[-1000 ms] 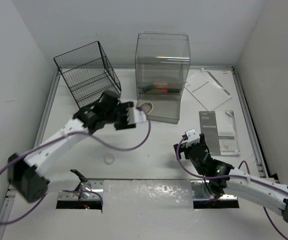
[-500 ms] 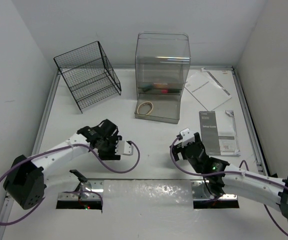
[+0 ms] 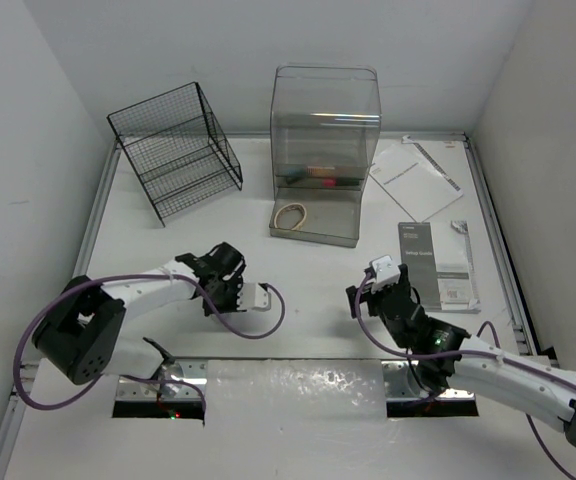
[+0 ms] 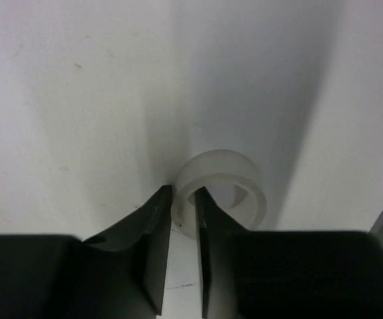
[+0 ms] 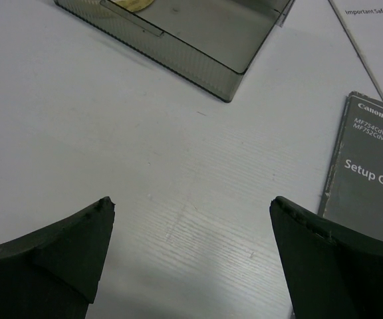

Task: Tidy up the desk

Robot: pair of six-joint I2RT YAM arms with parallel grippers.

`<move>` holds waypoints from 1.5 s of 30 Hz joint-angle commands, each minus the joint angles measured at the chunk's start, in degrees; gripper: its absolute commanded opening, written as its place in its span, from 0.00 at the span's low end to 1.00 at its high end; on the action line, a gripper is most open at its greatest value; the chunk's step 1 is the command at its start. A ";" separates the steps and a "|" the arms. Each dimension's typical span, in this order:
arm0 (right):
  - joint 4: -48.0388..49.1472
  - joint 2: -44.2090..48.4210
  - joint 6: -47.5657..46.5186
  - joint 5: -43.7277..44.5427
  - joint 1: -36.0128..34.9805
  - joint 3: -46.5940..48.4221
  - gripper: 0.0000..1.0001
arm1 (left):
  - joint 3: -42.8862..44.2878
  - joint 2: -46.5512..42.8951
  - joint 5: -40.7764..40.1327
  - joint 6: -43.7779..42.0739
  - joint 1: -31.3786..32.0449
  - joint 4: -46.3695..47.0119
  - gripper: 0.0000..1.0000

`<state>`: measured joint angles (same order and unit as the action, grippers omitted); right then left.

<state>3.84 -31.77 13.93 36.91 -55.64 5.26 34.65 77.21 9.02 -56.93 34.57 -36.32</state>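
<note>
The desk [image 3: 308, 275] is a wide white tabletop with a thin rim. A small translucent white ring [image 4: 239, 178] lies on it near the front left. My left gripper [image 4: 183, 198] is down on the ring and shut on its wall, one finger outside and one inside the hole. From above, the left gripper [image 3: 230, 296] covers the ring. My right gripper [image 5: 191, 206] is open over bare desk, nothing between its fingers; in the top view it [image 3: 370, 297] sits front right of centre.
A black wire basket [image 3: 176, 150] stands back left. A clear smoky box [image 3: 325, 150] stands at back centre, with a roll of tan tape on its open tray. White papers [image 3: 415, 180] and a grey Setup Guide booklet [image 5: 371, 173] lie right.
My left arm has swung from beside the clear box down to the front left of the desk, and its jaws have closed on the ring. The right gripper has barely shifted.
</note>
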 commanded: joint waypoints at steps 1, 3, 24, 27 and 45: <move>-0.58 1.00 0.48 1.50 -0.35 -0.34 0.96 | 2.16 2.94 1.79 0.85 -0.64 4.50 0.07; -1.37 1.27 0.65 1.59 -0.35 -0.16 0.96 | 3.66 2.95 4.25 1.55 -0.64 2.40 0.00; -14.12 3.64 12.70 15.57 -0.17 0.46 0.99 | 62.72 35.19 -1.27 32.32 3.84 16.36 0.00; -13.51 5.14 12.35 15.65 -0.17 -0.33 0.99 | 66.06 41.26 -5.05 31.61 5.33 17.42 0.00; -12.18 -3.91 10.24 12.32 -0.09 3.27 0.99 | 68.09 48.57 -9.46 27.66 9.20 15.32 0.50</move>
<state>-9.58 -34.54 24.58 50.11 -55.64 5.34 100.36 127.96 -0.34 -29.50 44.14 -20.97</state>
